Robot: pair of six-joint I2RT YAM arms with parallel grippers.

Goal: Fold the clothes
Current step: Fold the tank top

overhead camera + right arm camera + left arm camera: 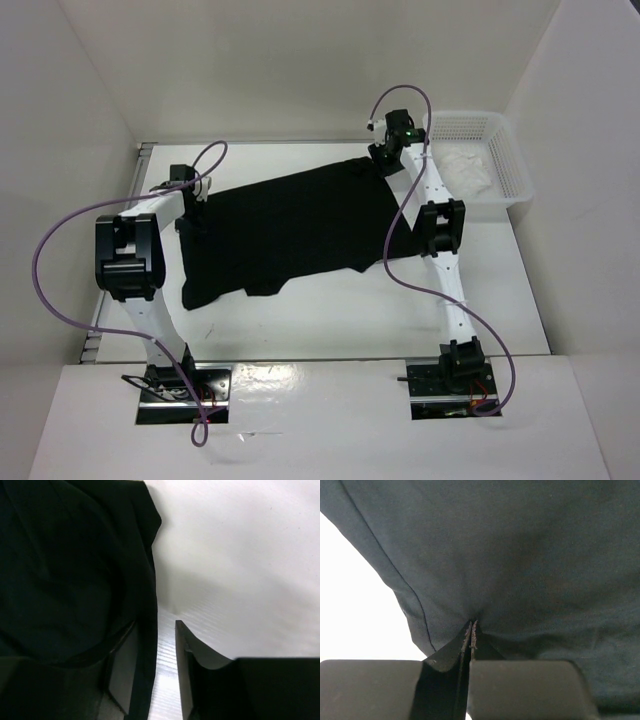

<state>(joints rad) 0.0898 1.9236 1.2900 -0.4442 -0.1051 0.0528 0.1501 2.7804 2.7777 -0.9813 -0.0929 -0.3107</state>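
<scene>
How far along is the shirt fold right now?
Done: the shirt lies spread mostly flat on the table, with no fold showing. In hand: the left gripper is shut on fabric at the shirt's left end, and the right gripper straddles the opposite edge with its jaws apart, not gripping. Left: close the right grip, then make every fold.

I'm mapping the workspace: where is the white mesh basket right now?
In the top view, the white mesh basket sits at the far right corner of the table, just right of the right gripper and the black T-shirt.
</scene>
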